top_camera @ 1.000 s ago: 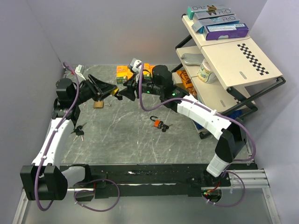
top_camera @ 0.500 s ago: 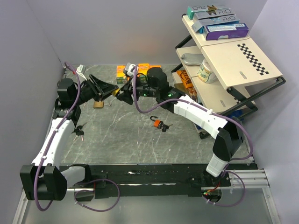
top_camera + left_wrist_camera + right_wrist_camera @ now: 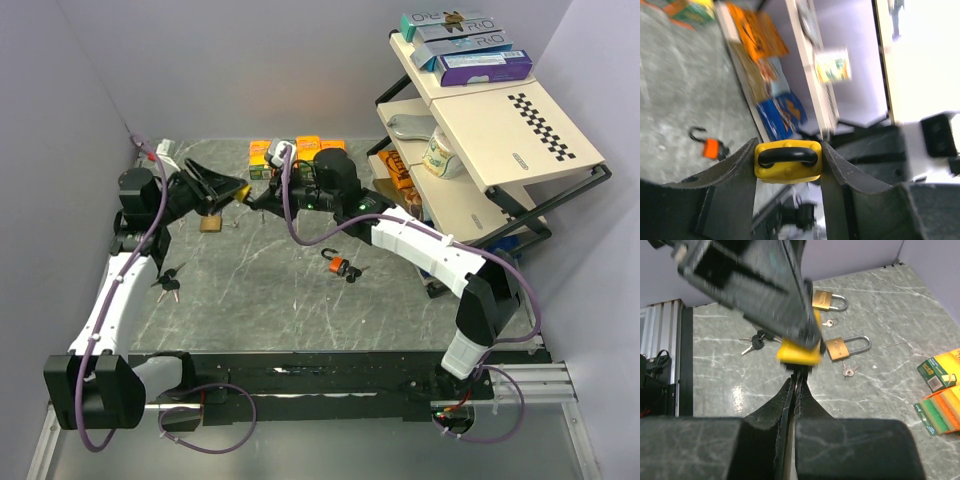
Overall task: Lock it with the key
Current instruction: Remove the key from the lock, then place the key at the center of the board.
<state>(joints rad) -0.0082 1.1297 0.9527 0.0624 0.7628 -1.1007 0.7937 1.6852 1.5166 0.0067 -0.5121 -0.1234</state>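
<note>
**Key at the lock, turn not yet done**

At the far left, the wall (image 3: 60, 150) stands close beside the left arm, so there is little room to swing outward there. The left gripper (image 3: 232, 192) is clamped on the yellow lock (image 3: 788, 162), holding it in the air over the back left of the table (image 3: 260, 310). A brass lock (image 3: 210, 224) lies below it, and black keys (image 3: 168, 281) lie nearer the base.

The right gripper (image 3: 797, 371) has its fingers pressed together, tips touching the lock's underside. It presumably pinches the key, which I cannot make out. I judge the pickup and the lining-up finished. Seating the key and turning it are left, and whether it is already in the keyhole cannot be told.

Further right, an orange lock (image 3: 340, 265) lies beside black keys on open table, with free room around them. The shelf (image 3: 510, 150) crowds the right arm's elbow side.
</note>
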